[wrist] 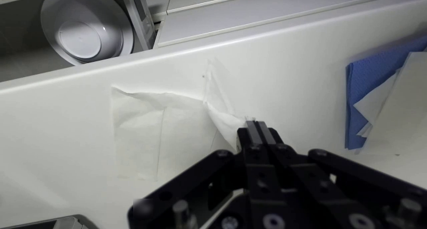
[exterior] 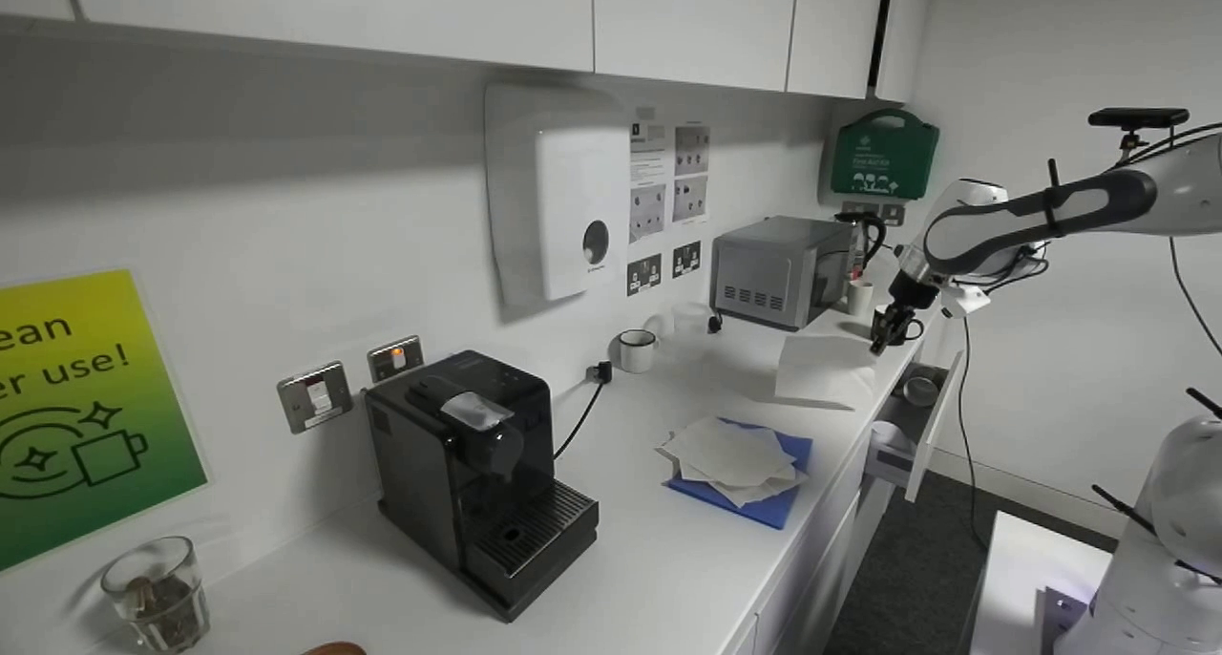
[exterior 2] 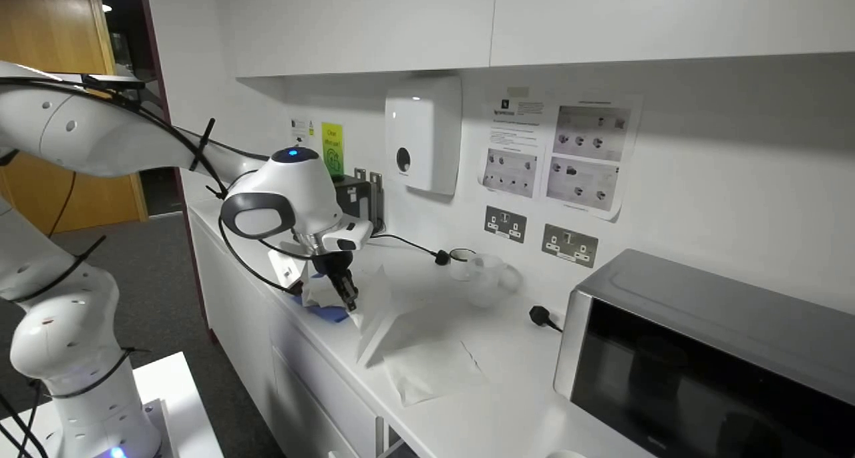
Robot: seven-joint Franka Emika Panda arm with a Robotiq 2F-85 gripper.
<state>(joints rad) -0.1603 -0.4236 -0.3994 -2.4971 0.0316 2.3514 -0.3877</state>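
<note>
A white paper towel (wrist: 186,135) lies partly spread on the white counter, its corner rising in a crease to the fingertips of my gripper (wrist: 256,122). The jaws are together on that edge, with a little paper poking out past the tips. In both exterior views the gripper (exterior: 878,346) (exterior 2: 351,306) is low over the counter's front part. Part of the towel (exterior 2: 381,311) stands up beside the fingers, while the rest (exterior 2: 434,372) rests flat. Several more white sheets (exterior: 730,456) sit on a folded blue cloth (exterior: 794,454) nearby.
An open drawer (exterior: 921,445) beneath the counter edge holds bowls, including a white bowl (wrist: 80,38). A microwave (exterior: 783,268), a rimmed mug (exterior: 636,351), a clear jug (exterior 2: 485,279) and a black coffee machine (exterior: 468,474) stand along the wall.
</note>
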